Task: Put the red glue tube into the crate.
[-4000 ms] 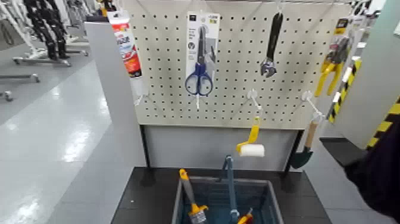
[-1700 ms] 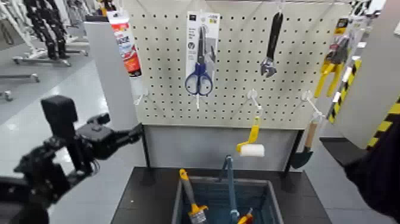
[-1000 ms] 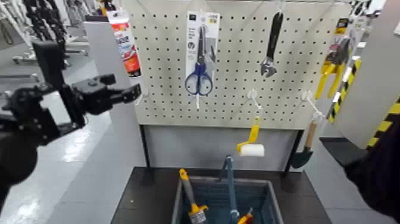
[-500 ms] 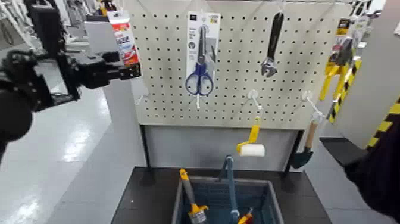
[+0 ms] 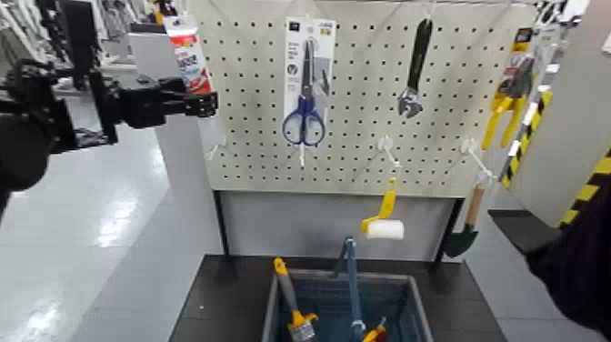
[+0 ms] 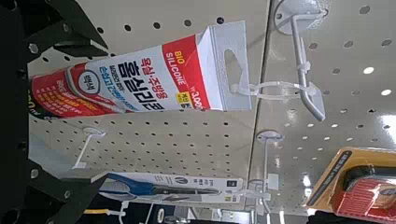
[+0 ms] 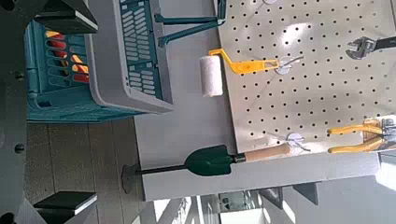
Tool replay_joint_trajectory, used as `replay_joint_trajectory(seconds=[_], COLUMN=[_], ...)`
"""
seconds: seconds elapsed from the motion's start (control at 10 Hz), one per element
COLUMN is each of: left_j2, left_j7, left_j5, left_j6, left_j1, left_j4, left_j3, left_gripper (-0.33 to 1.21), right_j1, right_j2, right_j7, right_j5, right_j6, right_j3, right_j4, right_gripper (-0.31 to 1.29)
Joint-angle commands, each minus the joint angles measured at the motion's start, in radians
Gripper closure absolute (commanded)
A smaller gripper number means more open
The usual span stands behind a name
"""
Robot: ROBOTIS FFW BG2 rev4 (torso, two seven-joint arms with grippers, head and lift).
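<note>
The red glue tube [image 5: 188, 55] hangs from a white hook at the pegboard's top left corner. In the left wrist view the tube [image 6: 131, 79] hangs on the hook [image 6: 285, 89], and its cap end lies between my dark fingers [image 6: 70, 23]. My left gripper [image 5: 205, 102] is open around the tube's lower end, which it hides in the head view. The grey-blue crate [image 5: 273, 309] stands on the black table below and also shows in the right wrist view [image 7: 140, 56]. My right arm [image 5: 573, 264] waits low at the right, its gripper [image 7: 37, 112] open and empty.
On the pegboard hang a scissors pack [image 5: 307, 82], a wrench [image 5: 415, 68], yellow pliers [image 5: 507, 95], a paint roller [image 5: 383, 221] and a trowel [image 5: 467, 226]. A yellow-handled brush [image 5: 291, 305] and an orange-red tool [image 5: 353, 291] stand in the crate. Open floor lies to the left.
My left arm has come into view from the lower left and risen toward the pegboard, bringing its open gripper up to the tube's lower end. Nothing else has moved.
</note>
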Motion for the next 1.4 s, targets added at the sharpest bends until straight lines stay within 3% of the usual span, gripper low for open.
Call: replay_joint_trajectory(seconds=[0.1,1.0,1.4], left_j2=[0.008,0.012,0.011], left_j7=[-0.011,-0.011,0.006], left_j5=[-0.012,-0.029,-0.056], left_j6=[0.002,0.006,-0.001], left_j1=[-0.008,-0.023,-0.031], left_j4=[0.0,-0.009,-0.036], left_j3=[-0.004,-0.003,-0.004], left_gripper=[0.96,0.97,1.05], right_j1=[0.0,-0.002,-0.002], right_j2=[0.133,0.137,0.138], right_j7=[0.003,0.008,0.008], right_j5=[-0.002,-0.004,-0.005], right_j6=[0.0,-0.002,0.0], right_j3=[0.0,-0.002,-0.002], right_j4=[0.002,0.005,0.006], right_gripper=[0.05,0.05,0.05])
